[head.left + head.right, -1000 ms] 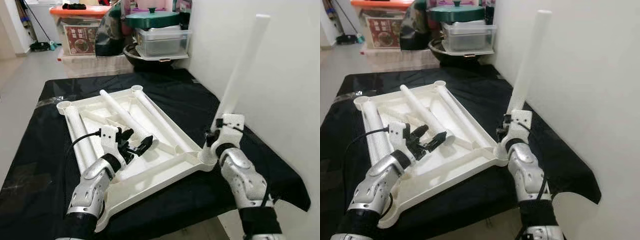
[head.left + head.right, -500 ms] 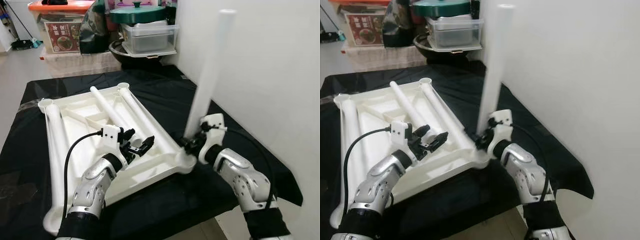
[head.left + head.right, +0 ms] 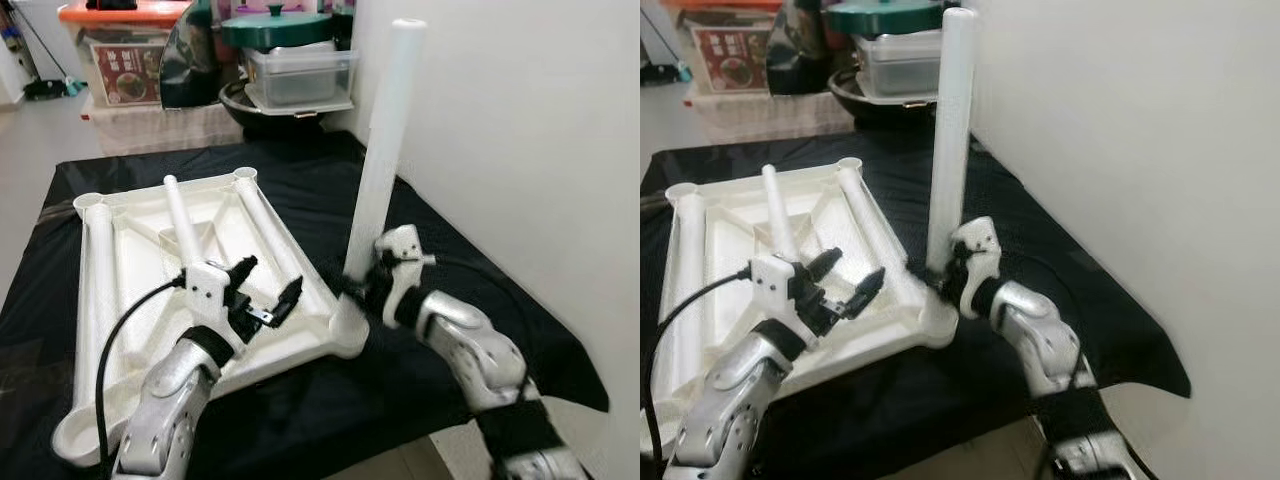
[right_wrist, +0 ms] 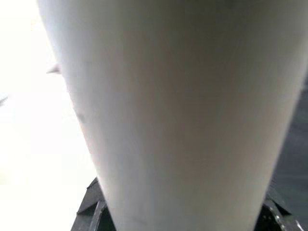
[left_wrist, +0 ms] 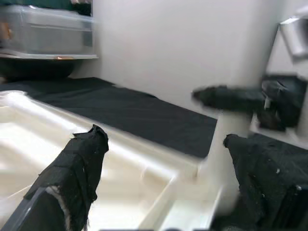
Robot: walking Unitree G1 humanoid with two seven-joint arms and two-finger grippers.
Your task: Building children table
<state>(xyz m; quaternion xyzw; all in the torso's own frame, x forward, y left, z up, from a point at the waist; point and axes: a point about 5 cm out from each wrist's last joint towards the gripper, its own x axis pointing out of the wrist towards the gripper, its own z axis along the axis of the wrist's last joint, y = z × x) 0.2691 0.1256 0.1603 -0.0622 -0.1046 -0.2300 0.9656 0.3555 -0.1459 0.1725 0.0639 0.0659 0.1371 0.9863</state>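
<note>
So, leg: white table leg point(image 3: 385, 140) gone from tilted to nearly upright at the tabletop point(image 3: 120, 260) corner socket point(image 3: 345, 322)
right gripper point(image 3: 362, 285): jaws pinching its base
left gripper point(image 3: 262, 292): jaws spread over the tabletop
meaning: probably ready to push in

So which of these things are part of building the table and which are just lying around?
Part of the job:
- upturned tabletop
- upright leg held by the right gripper
- loose legs lying in the tabletop
- left gripper, open

Lying about:
- storage boxes
- green lid
- black cloth
</note>
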